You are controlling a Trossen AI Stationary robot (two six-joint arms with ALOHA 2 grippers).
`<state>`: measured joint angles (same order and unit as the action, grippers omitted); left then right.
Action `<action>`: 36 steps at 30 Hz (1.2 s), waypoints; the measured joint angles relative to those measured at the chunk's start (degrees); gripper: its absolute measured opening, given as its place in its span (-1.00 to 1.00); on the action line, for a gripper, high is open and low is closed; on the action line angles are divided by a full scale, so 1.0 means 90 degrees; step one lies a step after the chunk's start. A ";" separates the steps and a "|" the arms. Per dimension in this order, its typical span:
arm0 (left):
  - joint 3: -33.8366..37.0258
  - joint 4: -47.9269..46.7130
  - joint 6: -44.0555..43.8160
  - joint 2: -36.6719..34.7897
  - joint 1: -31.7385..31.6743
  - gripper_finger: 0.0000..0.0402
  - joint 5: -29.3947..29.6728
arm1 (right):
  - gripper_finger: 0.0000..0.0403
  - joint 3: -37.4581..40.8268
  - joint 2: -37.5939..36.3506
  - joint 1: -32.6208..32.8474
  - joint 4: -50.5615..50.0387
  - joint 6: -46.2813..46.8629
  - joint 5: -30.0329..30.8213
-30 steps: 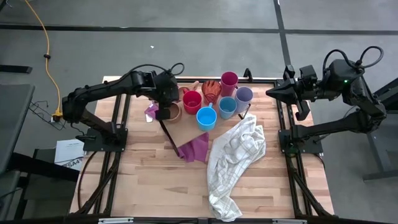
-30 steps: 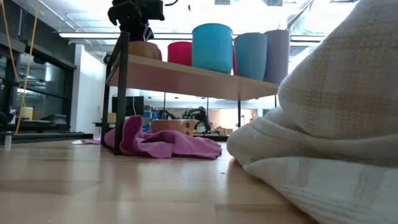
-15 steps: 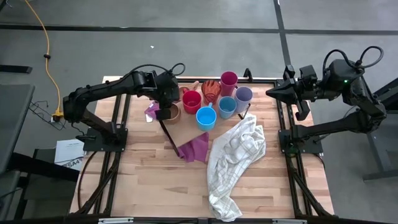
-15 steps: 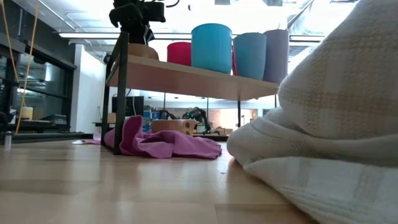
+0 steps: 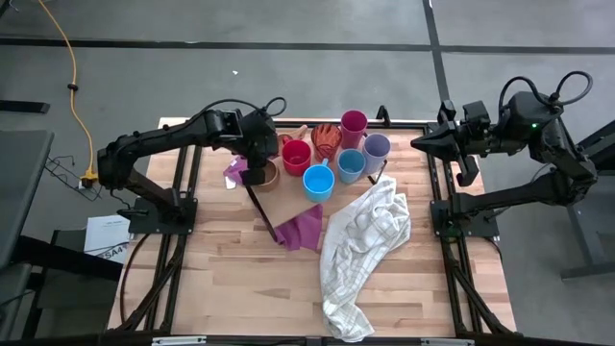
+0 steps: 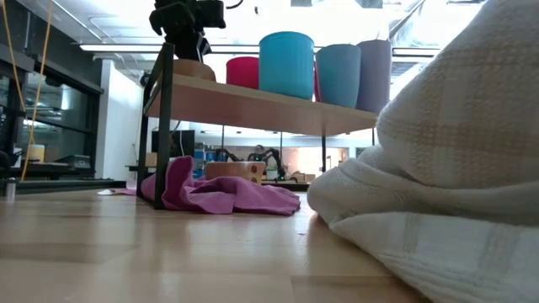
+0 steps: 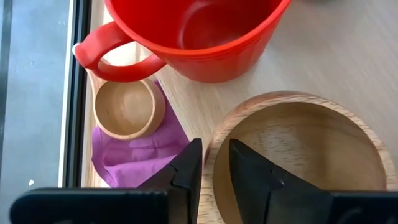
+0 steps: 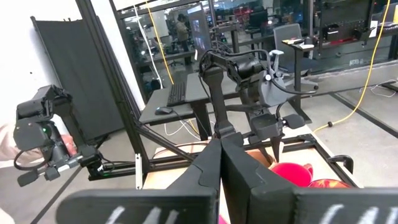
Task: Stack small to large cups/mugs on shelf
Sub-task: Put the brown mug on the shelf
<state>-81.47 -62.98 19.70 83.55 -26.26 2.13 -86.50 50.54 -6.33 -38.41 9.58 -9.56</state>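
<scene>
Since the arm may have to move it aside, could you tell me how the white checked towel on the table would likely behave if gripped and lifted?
The white checked towel lies crumpled in soft folds, so it would probably droop limply from one pinch point. Being long, its tail might drag across the table. It reaches up beside the shelf, so it could perhaps snag there.

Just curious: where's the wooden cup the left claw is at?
From above, the wooden cup sits on the shelf's left end, beside the red mug, under the left claw.
</scene>
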 joint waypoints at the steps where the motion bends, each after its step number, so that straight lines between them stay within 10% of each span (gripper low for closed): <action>1: 0.0000 0.0000 0.0000 0.0000 0.0002 -0.65 -0.0002 | -1.00 0.0000 0.0000 0.0000 0.0000 0.0000 0.0002; 28: -0.1346 -0.0633 0.0289 -0.0012 -0.0016 -0.65 0.0322 | -1.00 0.0000 0.0000 -0.0002 -0.0116 -0.0072 0.0002; 36: -0.1608 -0.0623 0.0173 -0.0019 -0.0954 -0.65 0.0268 | -1.00 0.0000 0.0003 -0.0002 -0.0112 -0.0092 0.0008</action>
<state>-95.94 -68.58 21.26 83.37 -34.85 4.54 -86.50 50.57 -6.35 -39.42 8.75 -9.49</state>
